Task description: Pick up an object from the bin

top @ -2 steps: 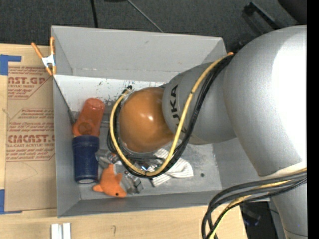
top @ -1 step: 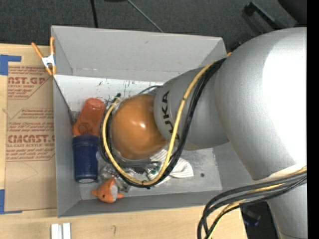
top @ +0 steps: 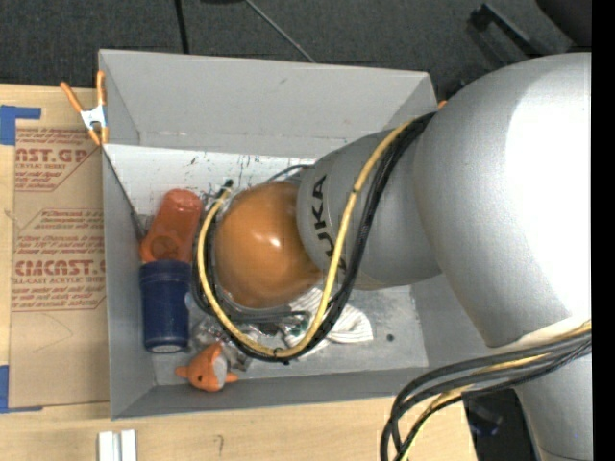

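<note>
**Reaching down into the middle of the bin**

Reaching into the grey bin (top: 259,113) from its right side with the silver arm (top: 500,200), wrist turned down over the bin's middle. Covering the floor there with the rounded orange cover (top: 259,243) on the wrist, black and yellow cables (top: 338,281) looping round it. Hiding the fingers beneath that cover as well: not possible to tell whether they are open or closed, or whether they are gripping anything.

Lying just beside the cover, lengthwise along the bin's left wall: a dark blue cylinder (top: 165,305). Sitting right up against its far end, nearer the back wall: an orange bottle-shaped thing (top: 173,221). Resting by the front wall, towards the front left corner: a small orange toy (top: 205,370). Peeking out from under the arm, near the front wall: a white ribbed piece (top: 354,328). Crowding between the cylinder and the cover: a small heap of shiny bits (top: 216,332), too jumbled to name. Not showing which of these, if any, is lying directly beneath the wrist.
</note>
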Robot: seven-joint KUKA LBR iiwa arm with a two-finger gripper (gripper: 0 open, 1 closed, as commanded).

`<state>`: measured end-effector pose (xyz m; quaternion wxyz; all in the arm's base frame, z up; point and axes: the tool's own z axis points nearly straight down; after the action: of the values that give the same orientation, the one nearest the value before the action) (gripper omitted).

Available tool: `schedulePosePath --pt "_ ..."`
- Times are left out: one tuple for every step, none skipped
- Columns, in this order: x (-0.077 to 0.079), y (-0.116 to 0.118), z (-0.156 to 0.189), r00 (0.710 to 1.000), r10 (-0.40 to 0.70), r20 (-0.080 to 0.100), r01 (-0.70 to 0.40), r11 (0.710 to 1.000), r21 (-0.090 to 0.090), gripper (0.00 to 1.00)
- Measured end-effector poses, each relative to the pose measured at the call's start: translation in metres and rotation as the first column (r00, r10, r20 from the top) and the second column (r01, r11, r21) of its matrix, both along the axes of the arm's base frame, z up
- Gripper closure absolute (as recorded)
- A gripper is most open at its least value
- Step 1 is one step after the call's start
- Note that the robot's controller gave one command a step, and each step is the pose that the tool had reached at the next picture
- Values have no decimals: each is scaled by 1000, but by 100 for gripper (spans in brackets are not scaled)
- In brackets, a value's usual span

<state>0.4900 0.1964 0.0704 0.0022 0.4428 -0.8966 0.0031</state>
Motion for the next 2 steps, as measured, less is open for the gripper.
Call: schedulePosePath --pt "0 0 0 1000 -1 0 1 1000 1 100" --pt "-1 0 4 1000 -1 -1 1 1000 4 100"
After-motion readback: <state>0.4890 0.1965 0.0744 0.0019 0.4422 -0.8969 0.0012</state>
